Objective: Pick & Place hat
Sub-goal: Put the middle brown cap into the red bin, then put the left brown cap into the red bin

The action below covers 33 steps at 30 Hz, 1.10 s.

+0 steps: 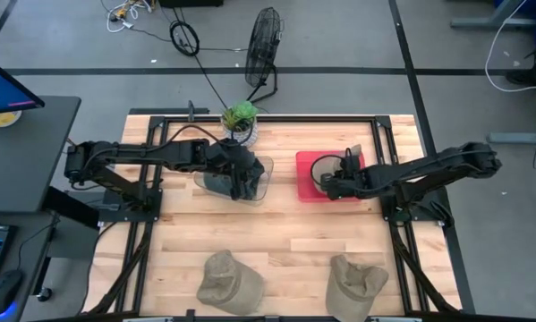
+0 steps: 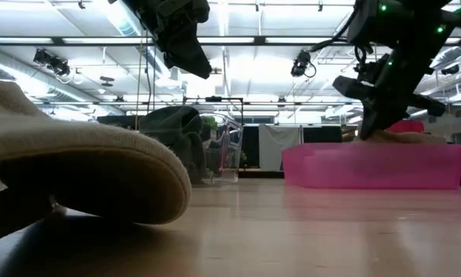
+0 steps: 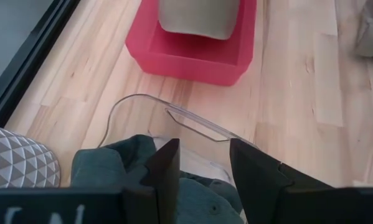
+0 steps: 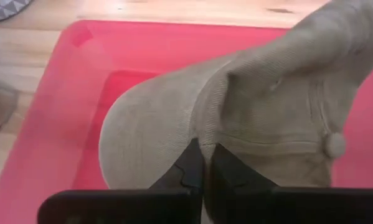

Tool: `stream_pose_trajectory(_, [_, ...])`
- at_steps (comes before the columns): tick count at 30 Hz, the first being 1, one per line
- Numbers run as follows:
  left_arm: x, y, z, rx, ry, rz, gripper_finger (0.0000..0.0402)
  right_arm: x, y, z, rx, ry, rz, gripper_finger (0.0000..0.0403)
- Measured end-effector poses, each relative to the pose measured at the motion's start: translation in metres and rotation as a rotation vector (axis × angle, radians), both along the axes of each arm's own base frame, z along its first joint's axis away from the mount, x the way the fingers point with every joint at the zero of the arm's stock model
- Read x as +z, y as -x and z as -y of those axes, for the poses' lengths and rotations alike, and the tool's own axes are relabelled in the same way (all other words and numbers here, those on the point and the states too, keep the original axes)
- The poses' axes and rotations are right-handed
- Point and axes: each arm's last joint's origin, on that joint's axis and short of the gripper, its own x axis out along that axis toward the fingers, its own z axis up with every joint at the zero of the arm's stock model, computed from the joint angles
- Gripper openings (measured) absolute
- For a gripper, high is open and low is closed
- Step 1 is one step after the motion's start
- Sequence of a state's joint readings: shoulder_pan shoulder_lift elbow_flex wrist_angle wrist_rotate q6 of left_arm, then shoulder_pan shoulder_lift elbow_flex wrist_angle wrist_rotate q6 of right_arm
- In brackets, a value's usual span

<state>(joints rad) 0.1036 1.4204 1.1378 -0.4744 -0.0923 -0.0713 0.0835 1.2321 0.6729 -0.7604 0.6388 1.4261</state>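
A tan hat (image 4: 267, 93) lies in a red bin (image 1: 305, 192), and my right gripper (image 4: 203, 163) is shut on it from above. In the low view this hat (image 2: 403, 137) shows over the bin's pink wall (image 2: 369, 169). A dark green hat (image 3: 99, 165) sits in a clear bin (image 3: 174, 113). My left gripper (image 3: 205, 165) hangs open above it, well clear in the low view (image 2: 195, 61). Two more tan hats (image 1: 230, 282) (image 1: 357, 282) lie on the table near its near edge. My right gripper pinches a raised fold of the tan hat's crown (image 4: 202, 140), beside the brim, between its two fingers. The fingers come down from above, slanting. The hat's brim (image 4: 149, 137) and the rest of it lie in the red bin.
A potted plant (image 1: 241, 116) stands at the far edge behind the clear bin, in its patterned pot (image 3: 12, 162). Bare wood lies between the bins and the near hats. One near hat (image 2: 76, 169) fills the low view's left.
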Motion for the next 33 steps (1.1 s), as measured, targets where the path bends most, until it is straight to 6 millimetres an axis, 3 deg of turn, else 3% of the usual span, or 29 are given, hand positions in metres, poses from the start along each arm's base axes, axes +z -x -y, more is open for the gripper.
stream_pose_trajectory(9, [0.000,0.000,0.000,-0.001,-0.003,-0.002,0.0147,-0.003,-0.004,0.003,0.069,0.025,-0.039,0.0038])
stream_pose_trajectory(16, [0.000,0.000,0.000,0.002,0.000,-0.001,0.0147,0.004,-0.019,0.005,0.308,0.109,-0.039,0.0102])
stream_pose_trajectory(21, [0.000,0.000,0.006,0.018,0.039,0.007,0.0147,0.026,-0.028,0.002,0.530,0.115,-0.097,0.0133])
stream_pose_trajectory(25, [0.000,-0.002,0.023,-0.112,0.117,0.009,0.0142,0.046,-0.036,-0.001,0.653,0.115,-0.105,0.0145])
stream_pose_trajectory(29, [0.000,-0.001,0.053,-0.309,0.232,-0.001,0.0129,0.055,-0.041,-0.001,0.728,0.174,-0.096,0.0146])
stream_pose_trajectory(33, [-0.002,0.005,0.086,-0.334,0.344,-0.049,0.0117,0.058,-0.047,-0.002,0.833,0.255,-0.110,0.0146])
